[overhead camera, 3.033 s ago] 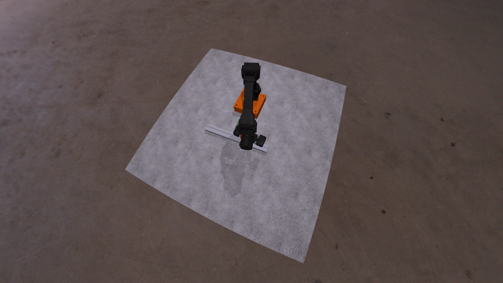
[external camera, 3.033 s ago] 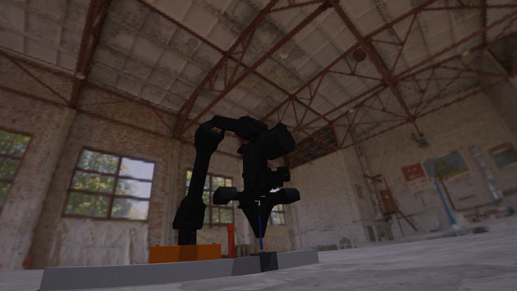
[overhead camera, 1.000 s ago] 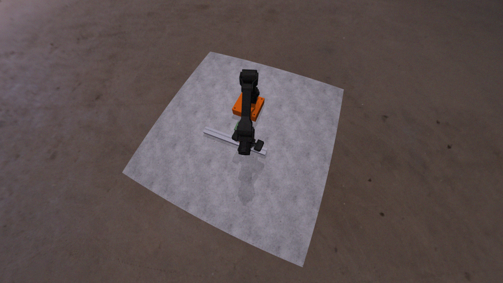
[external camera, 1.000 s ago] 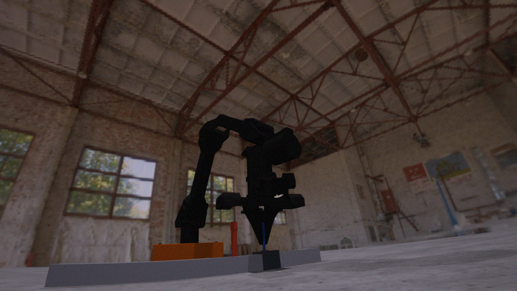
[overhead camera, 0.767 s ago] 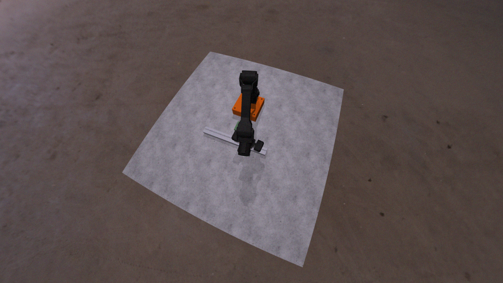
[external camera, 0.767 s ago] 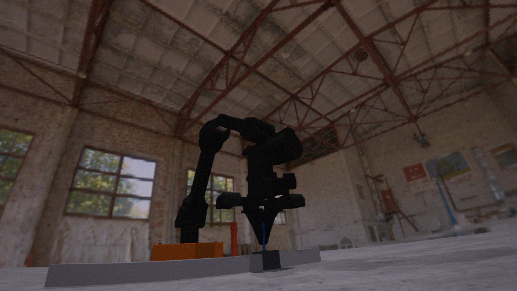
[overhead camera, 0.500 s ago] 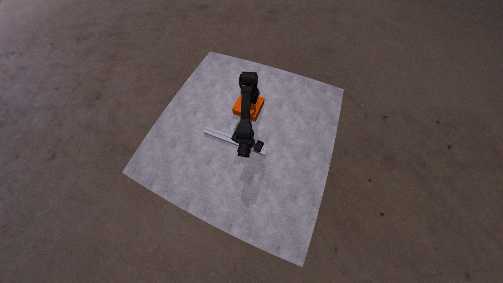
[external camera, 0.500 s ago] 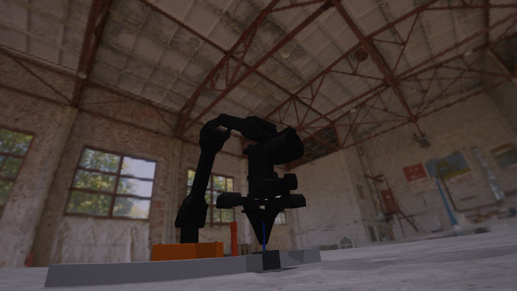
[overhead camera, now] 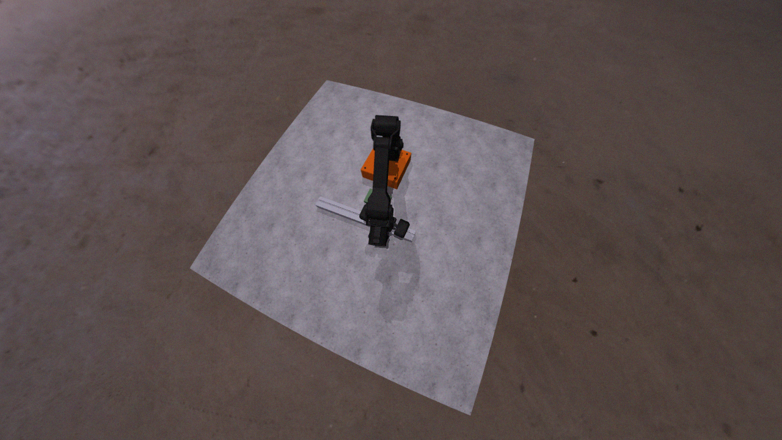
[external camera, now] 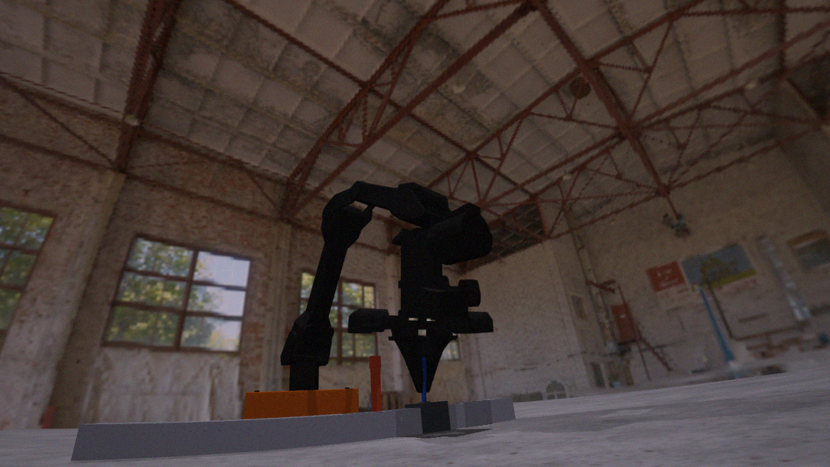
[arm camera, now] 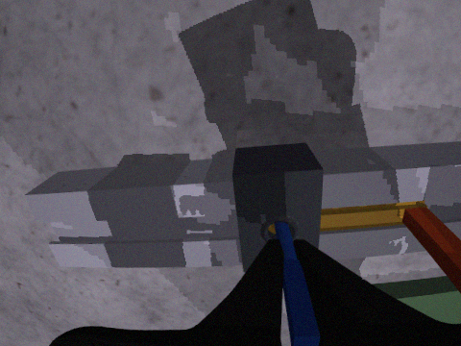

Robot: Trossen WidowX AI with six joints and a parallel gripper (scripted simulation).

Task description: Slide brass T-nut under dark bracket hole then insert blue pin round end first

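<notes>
Gripping one slim blue pin, one black two-fingered gripper point(overhead camera: 378, 241) point(external camera: 423, 388) point(arm camera: 284, 250) stood nearly shut. One dark block-shaped bracket point(external camera: 435, 416) point(arm camera: 276, 192) had one upright orange handle point(external camera: 375, 383) point(arm camera: 434, 242) toward four o'clock in the wrist view.

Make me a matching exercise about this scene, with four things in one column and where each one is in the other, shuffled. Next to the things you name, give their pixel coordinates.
Things
1. blue pin point(external camera: 424, 371) point(arm camera: 297, 288)
2. orange handle point(external camera: 375, 383) point(arm camera: 434, 240)
3. brass T-nut point(arm camera: 360, 219)
4. dark bracket point(external camera: 435, 416) point(arm camera: 261, 192)

Places
A. in the rail's slot, partly hidden
B. across the aluminum rail point(overhead camera: 341, 210) point(external camera: 249, 438) point(arm camera: 67, 213)
C. between the gripper's point(external camera: 424, 390) point(arm camera: 288, 242) fingers
D. sticking up from the brass piece, outside the grip

Pairs: 1-C, 2-D, 3-A, 4-B
</notes>
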